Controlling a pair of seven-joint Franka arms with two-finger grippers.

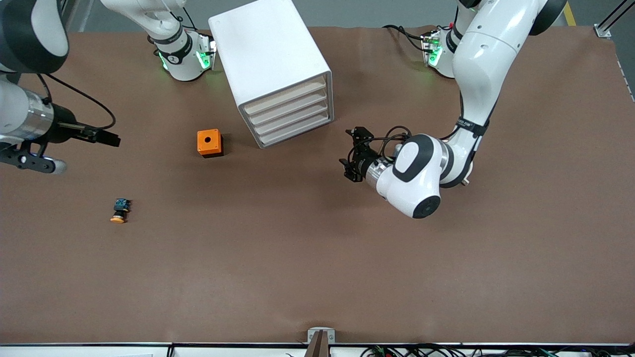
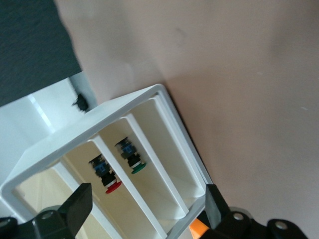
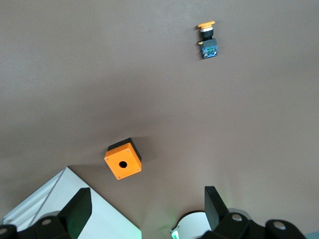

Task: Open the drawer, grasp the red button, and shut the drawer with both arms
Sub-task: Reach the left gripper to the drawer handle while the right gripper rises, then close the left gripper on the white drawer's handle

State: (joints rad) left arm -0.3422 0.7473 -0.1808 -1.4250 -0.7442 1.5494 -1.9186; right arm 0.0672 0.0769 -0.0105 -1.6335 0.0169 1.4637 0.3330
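1. The white cabinet (image 1: 275,64) stands on the brown counter (image 1: 317,277) between the two arm bases, open end facing the camera & angled a bit toward the left arm's end.
2. Left gripper (image 1: 353,153) hangs low just in front of the drawer stack, toward the left arm's end; fingers spread, nothing held.
3. Left wrist view looks into the cabinet's open end: red-capped button (image 2: 105,174) lies inside one drawer (image 2: 112,164), a green-capped button (image 2: 132,157) in the compartment next to it. Can't tell which of the four drawers that is.
4. Right gripper (image 1: 106,137) is up over the counter at the right arm's end, arm moving; fingers apart in its wrist view, empty.
5. Orange cube (image 1: 210,143) w/ round hole sits on the counter beside the cabinet, toward the right arm's end.
6. Yellow-orange-capped button (image 1: 119,210) lies on its side nearer the camera than the cube, well apart from it.
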